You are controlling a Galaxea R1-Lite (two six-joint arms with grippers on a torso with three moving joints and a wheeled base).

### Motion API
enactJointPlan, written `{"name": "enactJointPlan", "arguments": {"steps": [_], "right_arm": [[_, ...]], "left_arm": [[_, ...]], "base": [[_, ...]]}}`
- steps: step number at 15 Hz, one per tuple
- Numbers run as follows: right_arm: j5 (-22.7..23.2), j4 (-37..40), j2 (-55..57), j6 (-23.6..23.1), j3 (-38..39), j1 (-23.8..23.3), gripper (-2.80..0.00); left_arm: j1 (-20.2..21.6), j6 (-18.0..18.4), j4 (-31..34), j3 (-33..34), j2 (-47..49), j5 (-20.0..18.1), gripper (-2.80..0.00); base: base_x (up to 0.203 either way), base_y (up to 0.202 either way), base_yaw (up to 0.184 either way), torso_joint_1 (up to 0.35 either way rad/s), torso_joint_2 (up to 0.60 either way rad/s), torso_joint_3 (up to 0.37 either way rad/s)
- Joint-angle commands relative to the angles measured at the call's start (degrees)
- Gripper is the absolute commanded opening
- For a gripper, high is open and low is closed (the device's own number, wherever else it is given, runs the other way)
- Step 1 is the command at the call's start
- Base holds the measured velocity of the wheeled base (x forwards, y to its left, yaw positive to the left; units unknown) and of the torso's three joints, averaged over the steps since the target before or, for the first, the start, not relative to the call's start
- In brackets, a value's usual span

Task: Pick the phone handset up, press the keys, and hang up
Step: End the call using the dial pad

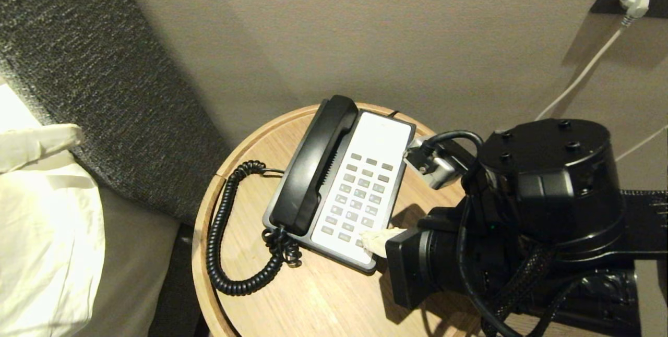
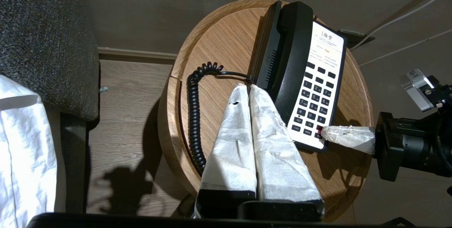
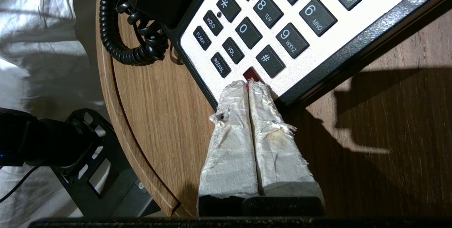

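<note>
Nearest, lower right of the head view, the right gripper (image 1: 365, 239) has its taped fingers pressed together, holding nothing, tips on a red key (image 3: 251, 74) at the phone base's (image 1: 376, 139) near corner. One round wooden table (image 1: 323, 295) fills centre frame, bare wood along its front edge. One phone handset (image 1: 313, 165) rests in its cradle, one coiled cord (image 1: 222, 243) looping left. The left gripper (image 2: 246, 87), closed and empty, hovers well to the left of the handset. Beige wall behind.

Glossy black plastic handset (image 1: 313, 165), matt wood-grain table (image 1: 323, 295), rough grey woven headboard (image 1: 94, 76), and crinkled white tape wrapping each tool (image 2: 246, 87).
</note>
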Motion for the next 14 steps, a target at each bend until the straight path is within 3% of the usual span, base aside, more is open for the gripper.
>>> {"name": "enactJointPlan", "arguments": {"steps": [1,14], "right_arm": [[0.2,-0.2,-0.3,0.2,0.0,0.1,-2.80],[0.3,-0.3,0.6,0.1,0.5,0.4,-2.80]], "left_arm": [[0.0,-0.2,0.1,0.5,-0.2,0.2,-2.80],[0.0,-0.2,0.0,0.8,-0.9,0.2,-2.80]], "base": [[0.000,0.000,0.000,0.000,0.00,0.000],[0.000,0.000,0.000,0.000,0.00,0.000]]}}
